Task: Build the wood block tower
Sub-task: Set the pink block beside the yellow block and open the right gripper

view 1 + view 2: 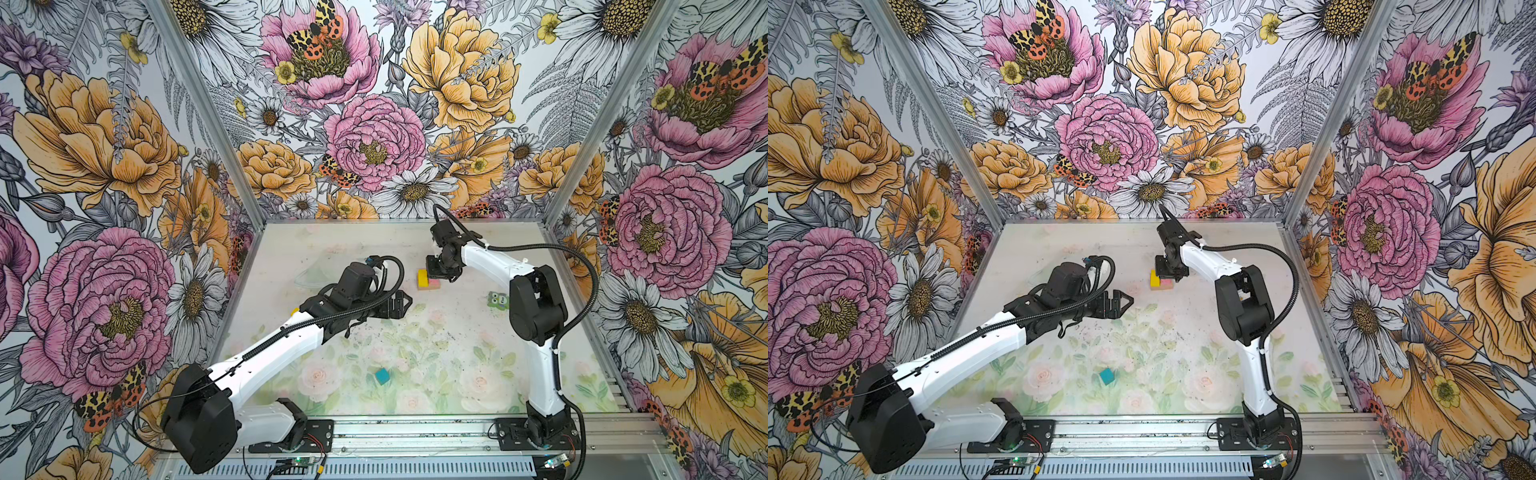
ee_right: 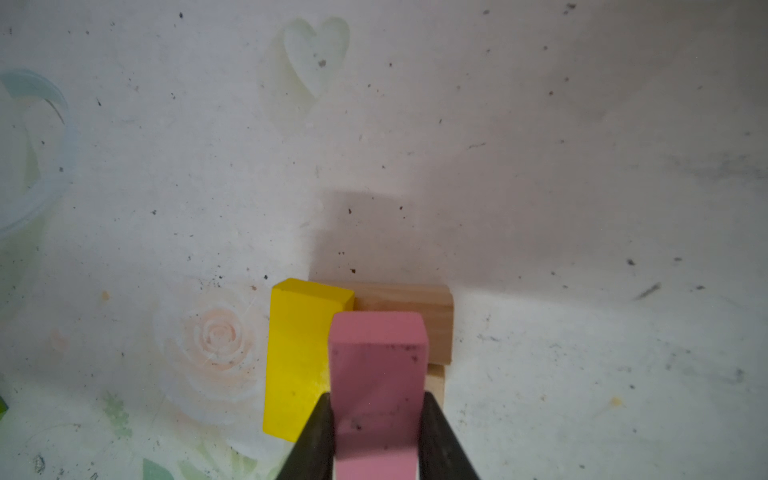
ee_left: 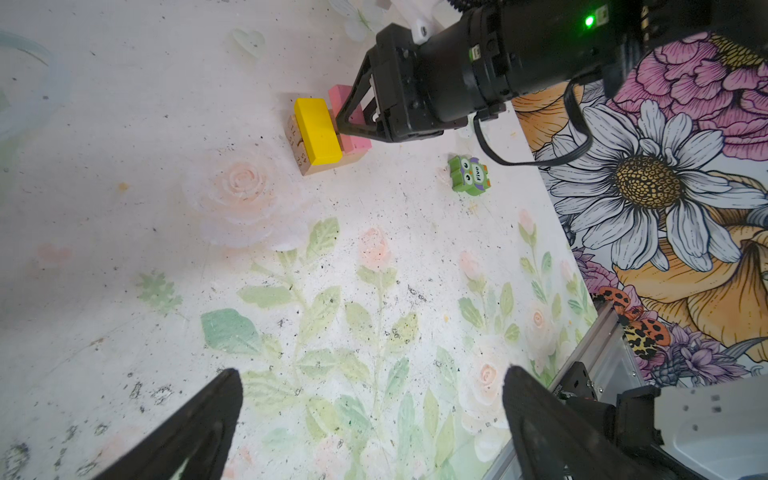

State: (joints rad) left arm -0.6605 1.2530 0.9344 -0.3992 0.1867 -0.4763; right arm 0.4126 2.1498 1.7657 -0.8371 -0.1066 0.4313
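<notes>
The wood block tower is a low stack at the back of the table. Tan planks [image 3: 300, 151] [image 2: 415, 316] form its base, and a yellow bar [image 1: 422, 277] [image 1: 1155, 279] [image 3: 318, 131] [image 2: 297, 353] lies on them. My right gripper [image 1: 440, 272] [image 1: 1169, 272] [image 3: 345, 124] [image 2: 377, 415] is shut on a pink slab [image 2: 378, 374] [image 3: 353, 139] [image 1: 433, 283], beside the yellow bar and on or just over the planks. A teal cube [image 1: 383, 376] [image 1: 1107, 376] lies alone near the front. My left gripper [image 1: 405, 305] [image 1: 1125, 303] [image 3: 370, 382] hangs open and empty over mid-table.
A small green owl figure [image 1: 498, 300] [image 3: 468, 173] stands right of the stack, near the right arm. A pale round shape is printed on the table at the back left. A bit of yellow [image 1: 295, 311] shows behind the left arm. Flowered walls close three sides.
</notes>
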